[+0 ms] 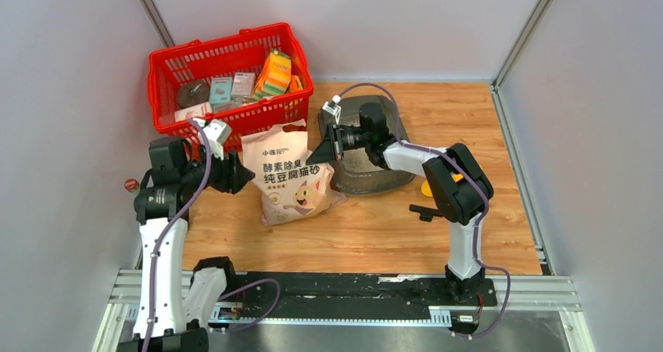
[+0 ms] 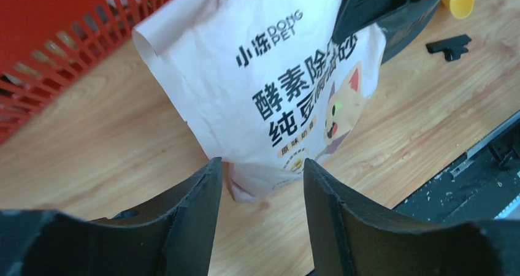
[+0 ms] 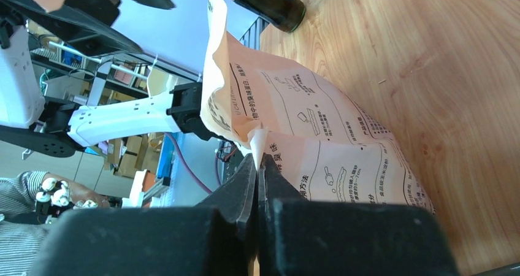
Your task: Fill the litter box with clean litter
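While it stood, beige paper bag (image 1: 291, 176): seemed soft, bottom-heavy; top edge best.
Right gripper (image 3: 257, 159): pinched that edge.
Left gripper (image 2: 260, 165): gaped.

Bright, even light falls from above; the tabletop (image 1: 375, 227) carries only soft shadows around the paper bag (image 1: 289, 172). Below the bag in the wrist views, the left hand (image 2: 260, 172) and right hand (image 3: 257, 165) are dark and blurred, the bag's print sharp.
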